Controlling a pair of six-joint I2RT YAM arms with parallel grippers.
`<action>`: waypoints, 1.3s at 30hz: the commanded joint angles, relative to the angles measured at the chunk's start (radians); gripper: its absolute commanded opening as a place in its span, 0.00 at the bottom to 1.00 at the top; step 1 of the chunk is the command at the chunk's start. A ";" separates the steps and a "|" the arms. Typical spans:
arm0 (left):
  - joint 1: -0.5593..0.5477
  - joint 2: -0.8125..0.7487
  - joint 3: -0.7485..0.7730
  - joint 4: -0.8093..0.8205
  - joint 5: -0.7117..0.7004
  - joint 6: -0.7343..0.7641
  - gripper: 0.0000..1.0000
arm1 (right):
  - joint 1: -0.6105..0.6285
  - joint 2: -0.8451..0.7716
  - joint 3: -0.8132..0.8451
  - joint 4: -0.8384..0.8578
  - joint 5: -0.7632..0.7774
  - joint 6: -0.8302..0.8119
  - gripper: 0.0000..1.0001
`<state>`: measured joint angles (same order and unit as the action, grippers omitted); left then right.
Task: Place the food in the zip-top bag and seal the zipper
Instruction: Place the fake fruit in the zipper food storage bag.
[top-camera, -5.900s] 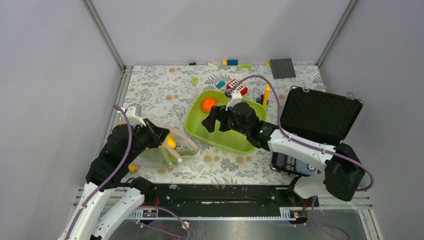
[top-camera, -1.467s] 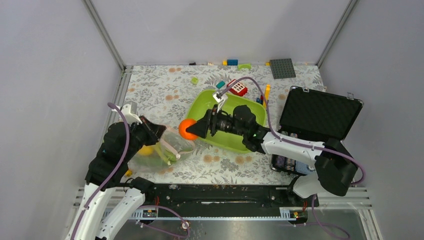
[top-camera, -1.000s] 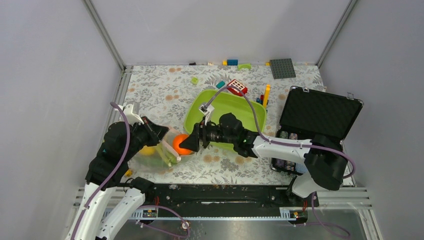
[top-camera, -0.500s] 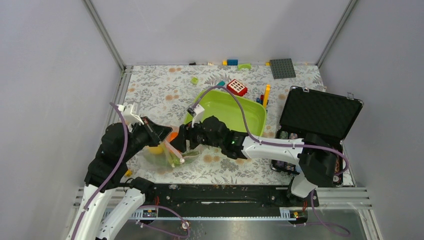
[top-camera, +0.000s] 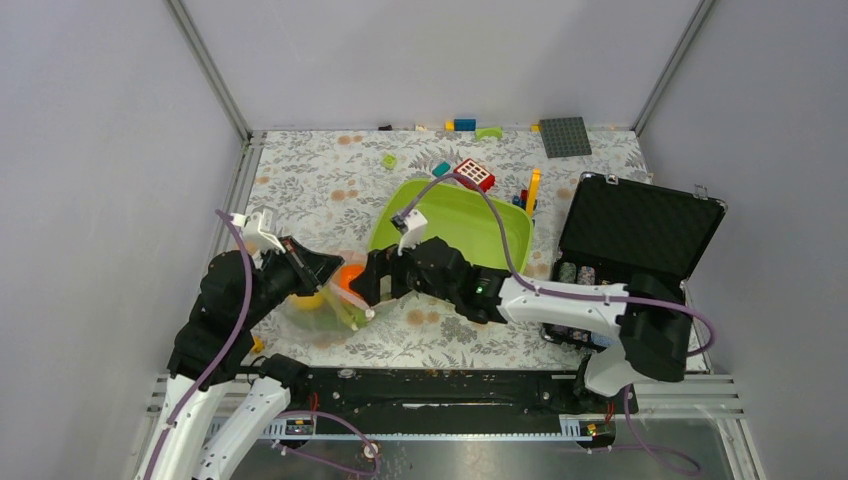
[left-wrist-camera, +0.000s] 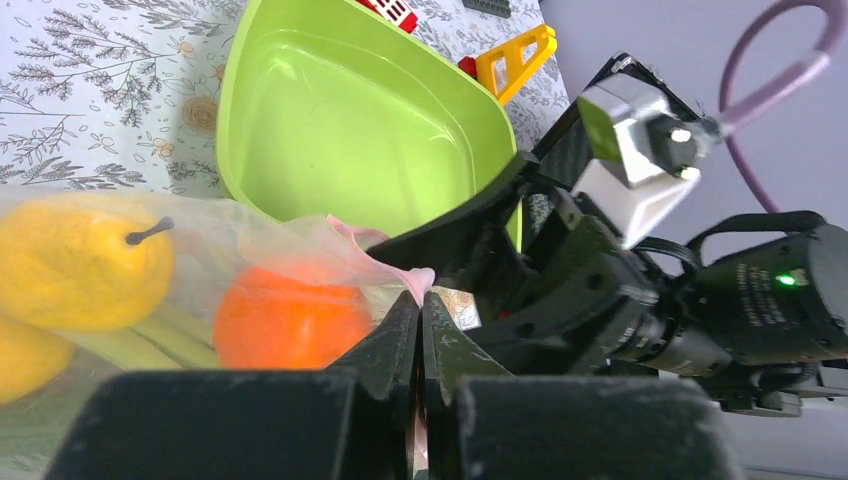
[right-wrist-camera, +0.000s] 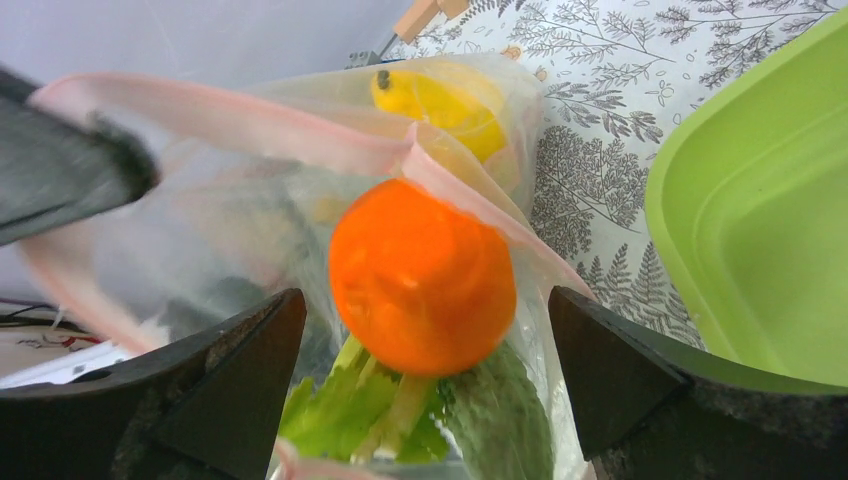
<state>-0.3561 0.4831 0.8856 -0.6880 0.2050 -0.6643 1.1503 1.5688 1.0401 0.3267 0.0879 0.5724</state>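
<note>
The left pincer (left-wrist-camera: 420, 305) is clamped fully shut on the pinkish zipper (left-wrist-camera: 385, 262), and the mouth of the zip-top bag (right-wrist-camera: 170, 230) is held up by it at lower centre of the left wrist view. The right pincer (right-wrist-camera: 425, 293) is spread wide, with nothing gripped. The orange-red fruit (right-wrist-camera: 422, 275) is seen mid-frame between its fingers, touched by neither. It appears to lie just inside the bag's mouth, on green produce (right-wrist-camera: 380, 410) and below a yellow fruit (right-wrist-camera: 440, 100).

The fruit could be rolled back out if the film is snagged as the right arm is drawn away, or if the held lip is let sag. Sealing could also be blocked if the fruit is left against the strip.

A floral-patterned surface (top-camera: 310, 180) is seen. A lime-green tray (top-camera: 470, 225) lies at its centre, bricks (top-camera: 474, 175) are scattered toward the upper edge, and an open black case (top-camera: 635, 230) stands at right. The scene is enclosed by plain grey walls (top-camera: 420, 60).
</note>
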 joint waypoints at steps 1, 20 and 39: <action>0.003 -0.014 0.020 0.092 -0.010 -0.011 0.00 | 0.003 -0.160 -0.059 0.068 -0.032 -0.043 1.00; 0.003 -0.007 0.012 0.113 0.166 0.017 0.00 | 0.004 -0.296 -0.158 -0.028 -0.014 -0.200 0.92; 0.003 -0.035 -0.053 0.127 0.184 -0.002 0.00 | 0.003 -0.083 0.048 -0.196 -0.187 -0.175 0.21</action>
<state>-0.3561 0.4641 0.8448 -0.6567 0.3618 -0.6571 1.1500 1.4891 1.0229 0.1379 -0.0597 0.3763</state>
